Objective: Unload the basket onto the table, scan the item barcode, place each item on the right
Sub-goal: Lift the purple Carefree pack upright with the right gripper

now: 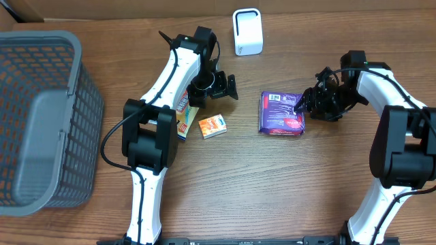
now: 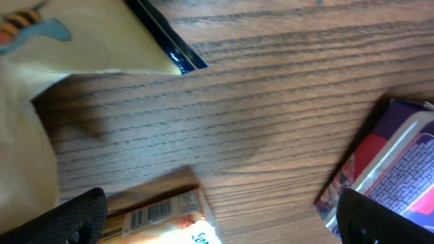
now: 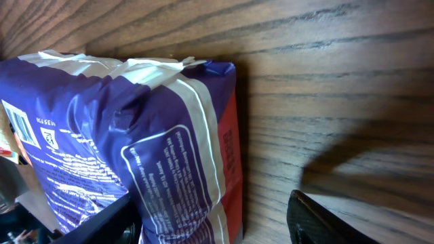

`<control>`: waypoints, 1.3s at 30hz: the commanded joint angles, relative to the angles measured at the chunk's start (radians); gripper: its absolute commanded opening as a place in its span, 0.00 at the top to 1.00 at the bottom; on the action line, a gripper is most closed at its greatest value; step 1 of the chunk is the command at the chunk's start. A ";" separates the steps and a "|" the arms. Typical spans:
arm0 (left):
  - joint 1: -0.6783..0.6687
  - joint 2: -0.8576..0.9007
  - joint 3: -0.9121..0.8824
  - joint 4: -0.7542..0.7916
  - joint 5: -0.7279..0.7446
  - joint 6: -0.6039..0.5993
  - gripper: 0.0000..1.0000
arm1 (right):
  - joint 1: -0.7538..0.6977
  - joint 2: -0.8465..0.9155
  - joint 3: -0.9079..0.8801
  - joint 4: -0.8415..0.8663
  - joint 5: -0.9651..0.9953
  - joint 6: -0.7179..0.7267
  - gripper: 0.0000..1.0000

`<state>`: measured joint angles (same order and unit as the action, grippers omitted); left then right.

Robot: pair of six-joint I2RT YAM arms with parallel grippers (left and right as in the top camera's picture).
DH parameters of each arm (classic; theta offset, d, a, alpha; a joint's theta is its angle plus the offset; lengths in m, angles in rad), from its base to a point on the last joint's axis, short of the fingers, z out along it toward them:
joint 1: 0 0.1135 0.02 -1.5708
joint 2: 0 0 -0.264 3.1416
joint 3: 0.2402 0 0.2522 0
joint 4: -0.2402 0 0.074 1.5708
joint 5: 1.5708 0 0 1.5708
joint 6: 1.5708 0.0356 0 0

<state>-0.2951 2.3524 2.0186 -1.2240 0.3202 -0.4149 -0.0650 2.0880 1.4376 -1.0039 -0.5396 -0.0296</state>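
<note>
A white barcode scanner (image 1: 247, 31) stands at the back of the table. A purple snack bag (image 1: 281, 113) lies flat in the middle, its printed back up (image 3: 122, 135). My right gripper (image 1: 308, 103) is open at the bag's right edge (image 3: 217, 227); one finger (image 3: 102, 227) is against the bag, the other (image 3: 339, 224) stands apart over bare wood. A small orange box (image 1: 212, 126) lies left of the bag, its barcode (image 2: 159, 215) showing. My left gripper (image 1: 218, 85) hangs wide open and empty just behind that box (image 2: 224, 227).
A yellow packet (image 1: 184, 112) lies partly under the left arm, close to the orange box (image 2: 81, 34). A large grey mesh basket (image 1: 41, 116) fills the table's left side. Bare wood lies along the front.
</note>
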 commanded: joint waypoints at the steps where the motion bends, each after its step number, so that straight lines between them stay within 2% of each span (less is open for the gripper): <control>1: -0.003 -0.009 0.012 0.001 -0.051 0.008 0.00 | 0.009 0.003 -0.029 0.002 0.037 0.005 0.34; 5: -0.004 -0.009 0.012 0.000 -0.051 0.008 0.00 | 0.008 0.002 -0.024 0.000 0.037 0.005 0.36; 16: -0.007 -0.009 0.012 0.000 -0.051 0.008 0.00 | -0.013 0.002 0.137 -0.170 0.037 -0.026 0.35; 31: -0.011 -0.009 0.012 0.001 -0.051 0.008 0.00 | 0.021 0.002 0.058 -0.152 0.021 -0.029 0.42; 35: -0.014 -0.009 0.012 0.001 -0.051 0.008 0.00 | 0.025 0.002 0.039 -0.138 0.006 -0.026 0.59; 39: -0.014 -0.009 0.012 0.000 -0.051 0.012 0.00 | 0.025 0.002 0.039 -0.117 -0.002 -0.022 0.71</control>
<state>-0.3016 2.3524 2.0186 -1.2236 0.2813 -0.4145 -0.0433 2.0884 1.4864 -1.1343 -0.5468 -0.0536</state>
